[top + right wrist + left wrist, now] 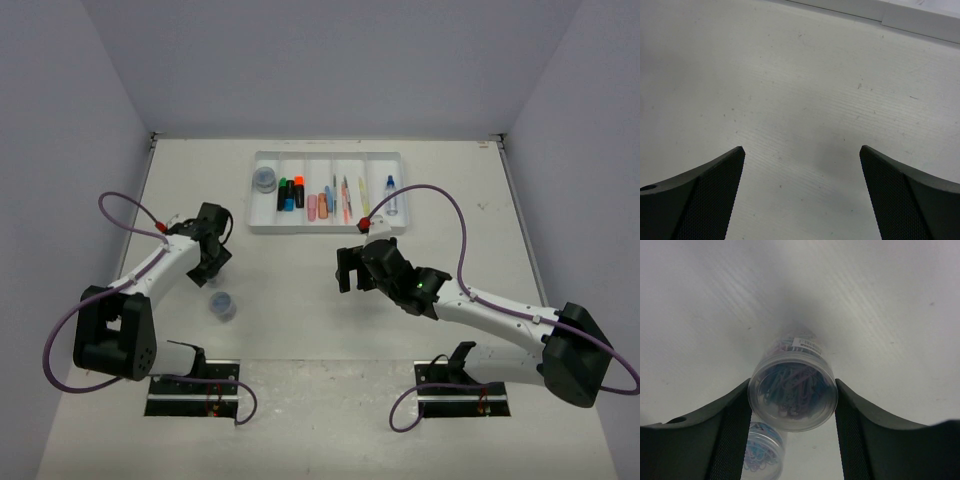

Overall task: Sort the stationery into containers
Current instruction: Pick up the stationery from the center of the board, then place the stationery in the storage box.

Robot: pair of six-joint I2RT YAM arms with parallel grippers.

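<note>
My left gripper (pixel 212 258) is shut on a small round clear tub (pixel 792 390) of blue clips and holds it above the table; in the left wrist view both fingers (pixel 735 430) press its sides. A second tub (pixel 222 303) stands on the table just below it and also shows in the left wrist view (pixel 762 452). A third tub (pixel 265 180) sits in the leftmost compartment of the white tray (pixel 328 228). The tray also holds highlighters (pixel 292 193), thin pens (pixel 345 195) and a blue-capped bottle (pixel 390 196). My right gripper (pixel 350 270) is open and empty over bare table.
The tray's near edge shows at the top right of the right wrist view (pixel 920 17). Purple cables loop from both arms. The arm bases (pixel 195 390) stand at the near table edge. Grey walls close in the table on three sides.
</note>
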